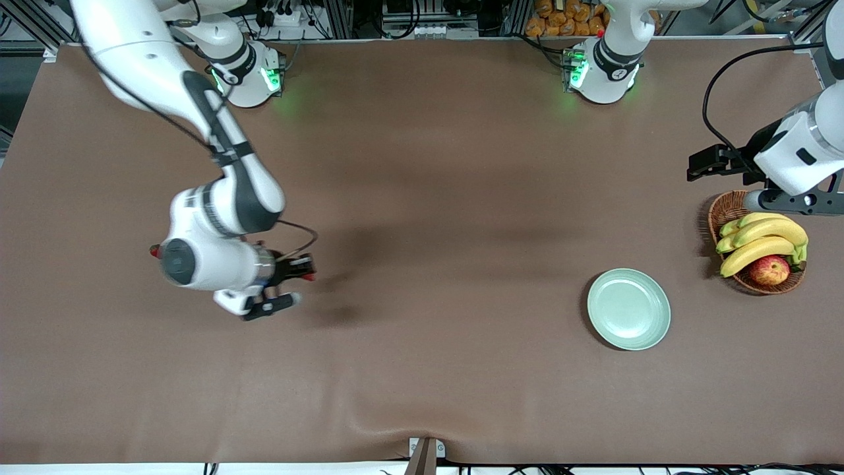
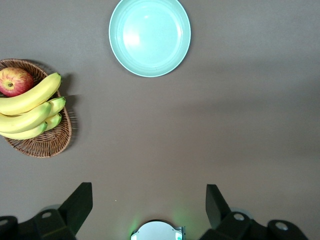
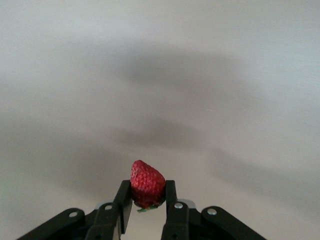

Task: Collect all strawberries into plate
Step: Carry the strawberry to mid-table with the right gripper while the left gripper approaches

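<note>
My right gripper (image 1: 304, 272) is shut on a red strawberry (image 1: 308, 277) and holds it a little above the table at the right arm's end. In the right wrist view the strawberry (image 3: 147, 182) sits between the two fingers of that gripper (image 3: 148, 192), green cap down. A second small red berry (image 1: 155, 251) peeks out from beside the right arm's wrist, mostly hidden. A third is not in view. The pale mint-green plate (image 1: 628, 308) lies empty toward the left arm's end; it also shows in the left wrist view (image 2: 150, 36). My left gripper (image 1: 801, 201) is open and empty (image 2: 149, 192), up over bare table, off to the side of the wicker basket.
A brown wicker basket (image 1: 728, 206) with bananas (image 1: 758, 241) and a red-yellow apple (image 1: 769, 269) stands beside the plate at the left arm's end. The basket also shows in the left wrist view (image 2: 47, 145). Brown cloth covers the table.
</note>
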Action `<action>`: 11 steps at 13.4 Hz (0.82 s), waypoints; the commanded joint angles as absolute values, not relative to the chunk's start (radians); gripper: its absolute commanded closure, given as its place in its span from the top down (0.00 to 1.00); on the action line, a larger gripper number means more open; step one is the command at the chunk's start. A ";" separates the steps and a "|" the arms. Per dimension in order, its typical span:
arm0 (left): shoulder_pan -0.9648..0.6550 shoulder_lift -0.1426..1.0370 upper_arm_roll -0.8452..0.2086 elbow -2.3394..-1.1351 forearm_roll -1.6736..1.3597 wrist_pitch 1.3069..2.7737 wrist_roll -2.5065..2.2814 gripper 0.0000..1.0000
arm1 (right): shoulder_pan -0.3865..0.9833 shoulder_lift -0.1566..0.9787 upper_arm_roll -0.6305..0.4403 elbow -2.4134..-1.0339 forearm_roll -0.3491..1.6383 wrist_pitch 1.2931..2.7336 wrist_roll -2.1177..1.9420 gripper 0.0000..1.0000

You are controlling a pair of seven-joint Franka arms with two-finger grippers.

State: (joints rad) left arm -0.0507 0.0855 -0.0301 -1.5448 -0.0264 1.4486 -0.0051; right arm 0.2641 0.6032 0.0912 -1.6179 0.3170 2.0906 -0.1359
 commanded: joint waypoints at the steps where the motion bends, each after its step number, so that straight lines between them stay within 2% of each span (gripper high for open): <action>1: -0.049 0.106 -0.032 -1.543 -0.032 1.434 0.000 1.00 | 0.369 0.652 0.083 -1.608 0.414 2.170 -0.129 0.00; 3: -0.067 0.152 -0.035 -1.534 -0.040 1.436 -0.002 1.00 | 0.428 0.690 0.083 -1.608 0.437 2.219 -0.130 0.00; 5: -0.113 0.202 -0.038 -1.528 -0.049 1.448 -0.023 1.00 | 0.481 0.722 0.083 -1.608 0.437 2.275 -0.129 0.05; 9: -0.193 0.267 -0.041 -1.526 -0.064 1.515 -0.139 1.00 | 0.528 0.729 0.081 -1.608 0.436 2.287 -0.130 0.06; 11: -0.259 0.323 -0.041 -1.505 -0.068 1.532 -0.237 1.00 | 0.528 0.729 0.080 -1.608 0.434 2.289 -0.133 0.28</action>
State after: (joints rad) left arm -0.2069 0.2725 -0.0469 -1.5457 -0.0535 1.5230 -0.1583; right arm 0.5208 0.7274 0.0909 -1.6173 0.4131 2.2871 -0.1264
